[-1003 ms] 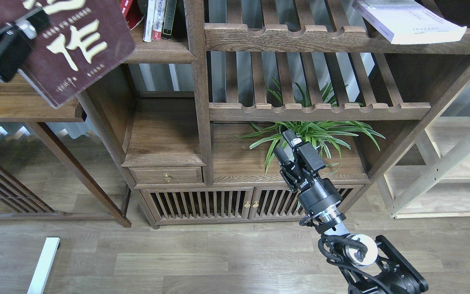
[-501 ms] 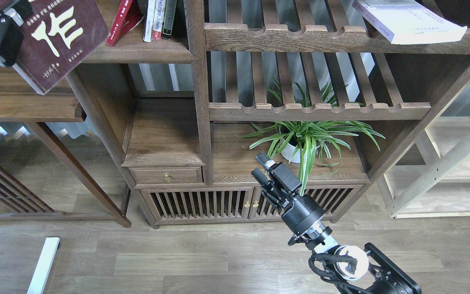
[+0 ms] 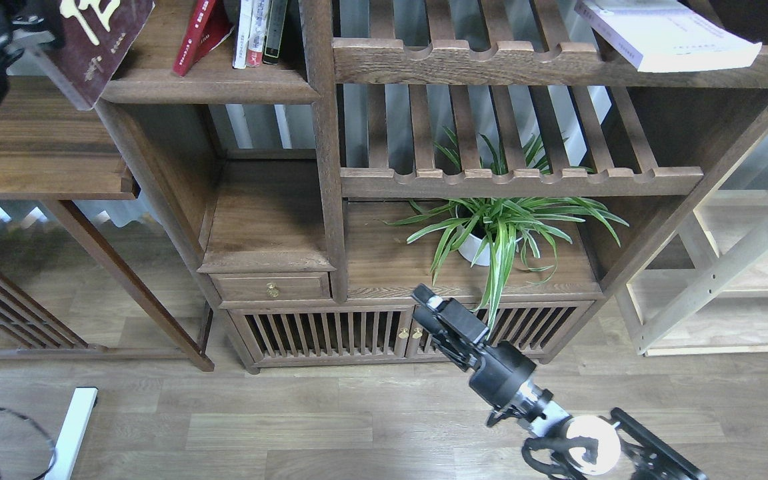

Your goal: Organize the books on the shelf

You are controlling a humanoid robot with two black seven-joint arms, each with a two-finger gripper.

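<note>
- Left tool is up in the top left corner of the frame, clamped on the maroon book with the big white Chinese characters. Only the lower part of the cover shows; the rest runs off the top edge.
- The book is tilted and in the air, its lower corner hanging just over the left end of the dark-brown shelf. It's not set down yet as far as I can tell.
- So I'd say the step in hand is carrying the maroon book to that shelf. The next move calls for standing it upright and sliding it in left of the bright red book, which leans against the thin spines, without knocking that one over.
- Right tool is low in the middle of the frame, in front of the cabinet doors, holding nothing. The fingers are apart.
- The thick white book lies flat on the slatted rack at upper right, untouched, well apart from both tools.
- Versus half a second ago: the maroon book has gone higher and further left, so far less of the cover is visible. The right arm has dropped lower, away from the spider plant.
</note>
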